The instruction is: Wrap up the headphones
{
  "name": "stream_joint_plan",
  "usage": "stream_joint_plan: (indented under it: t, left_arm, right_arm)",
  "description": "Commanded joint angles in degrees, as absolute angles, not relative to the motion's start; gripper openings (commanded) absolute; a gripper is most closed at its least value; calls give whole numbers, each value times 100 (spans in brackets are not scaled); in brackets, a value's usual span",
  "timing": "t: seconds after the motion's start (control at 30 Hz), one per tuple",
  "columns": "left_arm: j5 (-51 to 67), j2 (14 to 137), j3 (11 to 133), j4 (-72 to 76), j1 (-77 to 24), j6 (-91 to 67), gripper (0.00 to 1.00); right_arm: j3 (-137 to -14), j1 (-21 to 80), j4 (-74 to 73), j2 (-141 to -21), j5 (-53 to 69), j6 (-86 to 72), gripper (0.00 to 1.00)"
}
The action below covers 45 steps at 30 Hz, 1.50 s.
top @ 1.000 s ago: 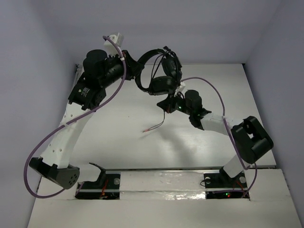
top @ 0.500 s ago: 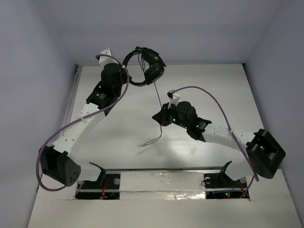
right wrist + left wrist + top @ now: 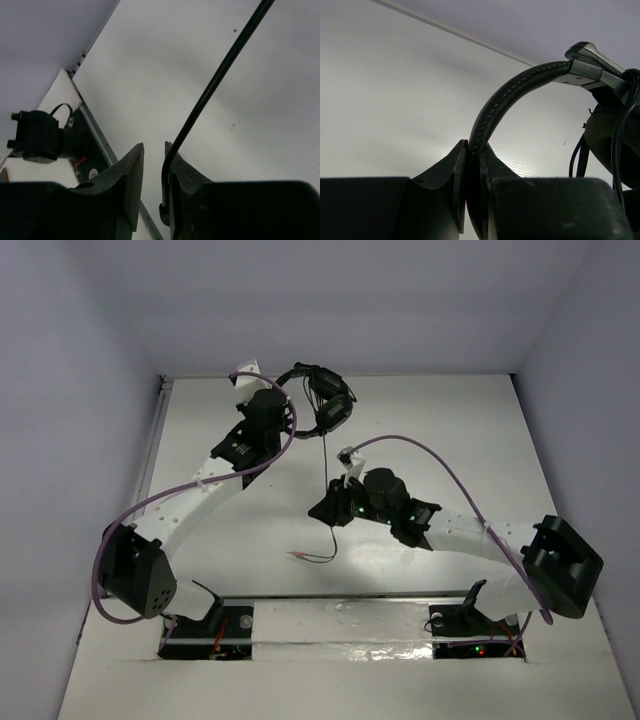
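The headphones [image 3: 322, 400] hang at the far side of the table [image 3: 450, 420], slightly L of centre and lifted clear of it as far as I can tell. The headband [image 3: 510, 100] arcs up and to the R, with the earcups [image 3: 333, 412] at its R end. The L gripper [image 3: 474, 165] is clamped tight on the headband, fingers pressed to both faces with no gap showing.

The cord [image 3: 325, 465] drops from the earcups in a near-straight line toward the near edge, so its long axis runs far-to-near. The R gripper [image 3: 328, 512] sits on that line, well apart from the earcups. Beyond it the loose tail [image 3: 312, 557] curls on the table toward the L.

In the R wrist view the jaws are almost together w/ a thin slit. The cord runs in the slit against one finger. Can't tell whether it's pinched or just threaded.

Key relation: the headphones lie straight ahead of the R gripper, far side, with the cord as the link between them. The L arm is nearer and acts as the anchor. I'd guess the R arm has to carry the cord up and round the earcups or band, and a loose hold could let it slip.
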<state>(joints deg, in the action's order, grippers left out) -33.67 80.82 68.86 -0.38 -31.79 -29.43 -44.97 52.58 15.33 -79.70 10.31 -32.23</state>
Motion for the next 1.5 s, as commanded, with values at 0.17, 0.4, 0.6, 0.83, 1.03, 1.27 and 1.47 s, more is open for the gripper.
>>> stream_joint_plan:
  t: [0.17, 0.4, 0.6, 0.83, 1.03, 1.27, 1.47]
  left_arm:
    - [-3630, 7041, 7233, 520, -3682, -3102, 0]
    - [-3604, 6645, 7277, 255, -3735, -3287, 0]
    - [-3419, 6399, 7383, 158, -3788, -3401, 0]
    - [-3094, 6214, 7629, 158, -3841, -3279, 0]
    - [-2979, 6082, 7919, 61, -3841, -3138, 0]
    - [-4452, 6459, 7902, 341, -3841, -2357, 0]
    - [-5133, 7336, 7901, 782, -3841, -1775, 0]
  right_arm:
    - [-4226, 5326, 3937, -8453, 2452, -3270, 36]
    - [-4342, 5326, 4737, -8763, 2795, -3366, 46]
    - [-4315, 5326, 5124, -8859, 2812, -3340, 53]
    - [-4825, 5142, 5186, -9597, 2401, -3226, 38]
    - [-5106, 5010, 5230, -10046, 2136, -3296, 12]
    - [-4860, 5062, 3765, -9212, 1916, -3156, 0]
    - [-5465, 5808, 768, -8597, 1321, -2321, 0]
